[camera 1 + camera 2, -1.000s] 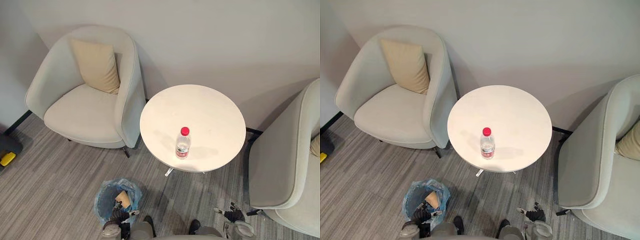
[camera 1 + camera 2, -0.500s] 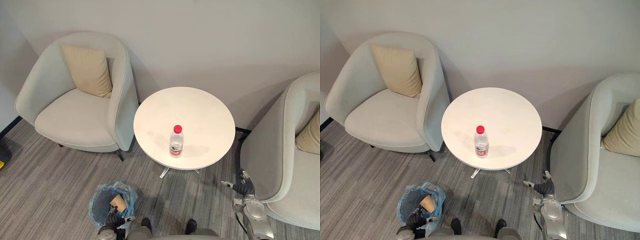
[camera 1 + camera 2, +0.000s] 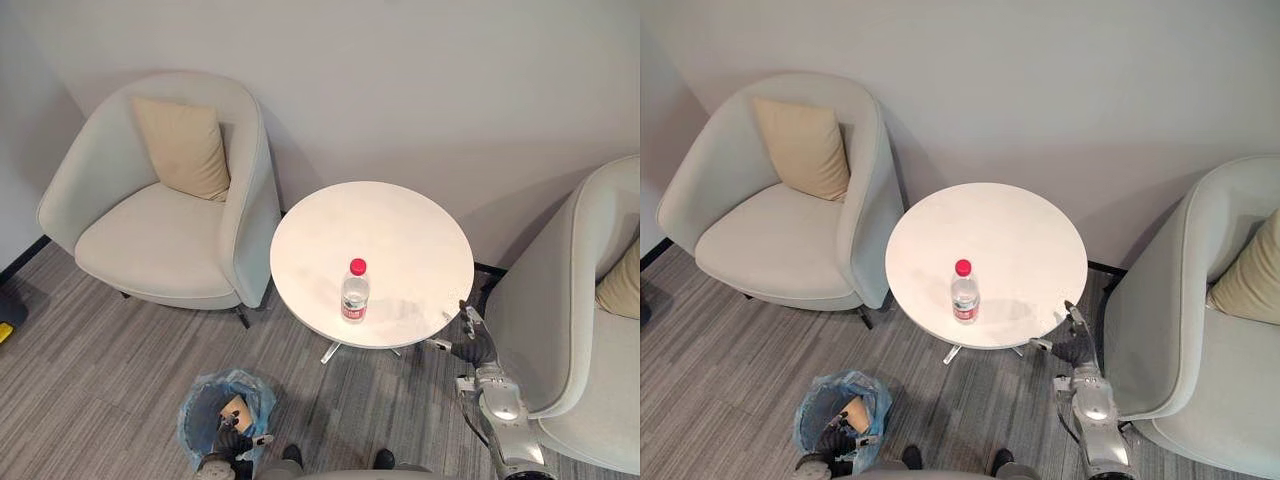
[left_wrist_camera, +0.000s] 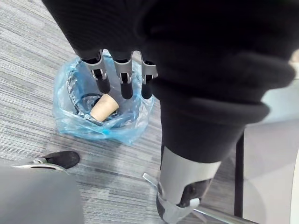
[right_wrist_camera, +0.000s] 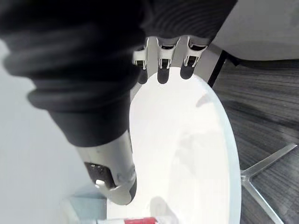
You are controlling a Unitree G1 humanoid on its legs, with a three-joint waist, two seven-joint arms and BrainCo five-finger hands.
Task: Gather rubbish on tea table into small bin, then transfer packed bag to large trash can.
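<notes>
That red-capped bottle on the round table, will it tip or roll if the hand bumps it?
Likely yes: the bottle stands tall and narrow, so a high nudge could tip it. Once down, its round body may roll off the table.

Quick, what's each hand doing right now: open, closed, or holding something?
Left hand: open, holding nothing, by the small bin.
Right hand: open, holding nothing, at the edge of the tea table.
</notes>
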